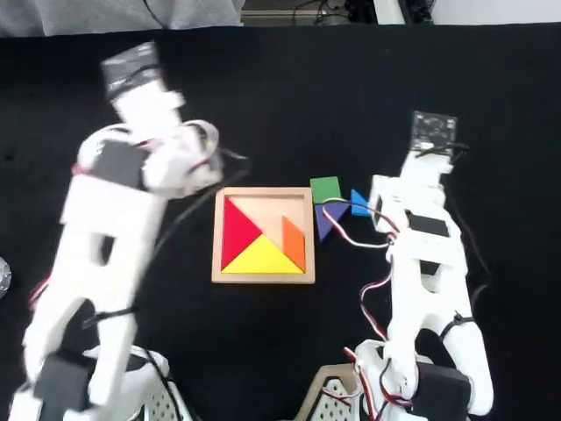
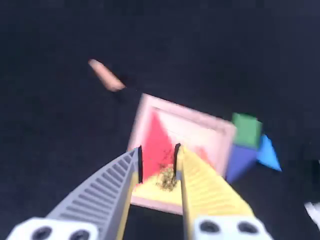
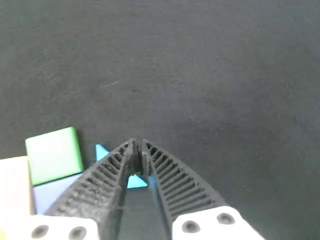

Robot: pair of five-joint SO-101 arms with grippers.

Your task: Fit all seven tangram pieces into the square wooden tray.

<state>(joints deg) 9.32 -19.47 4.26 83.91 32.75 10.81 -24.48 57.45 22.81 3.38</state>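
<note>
1. Wooden tray (image 1: 263, 279) lies at table centre; the left gripper (image 2: 156, 152) is near its far-left corner, jaws parted and empty.
2. Inside the tray: red triangle (image 1: 238, 232), yellow triangle (image 1: 261, 257), orange parallelogram (image 1: 294, 241).
3. Just right of the tray: green square (image 1: 325, 189), indigo triangle (image 1: 329, 219), light-blue triangle (image 1: 358, 203).
4. Right gripper (image 3: 135, 146): clenched, tips over the light-blue triangle.

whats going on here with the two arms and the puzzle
Two robot arms are filling a square wooden tray with tangram pieces. A red piece, yellow piece and orange piece lie inside. A green square, purple triangle and blue triangle sit beside it. The right gripper is shut over the blue triangle; the left gripper hangs open above the tray, holding nothing.
</note>
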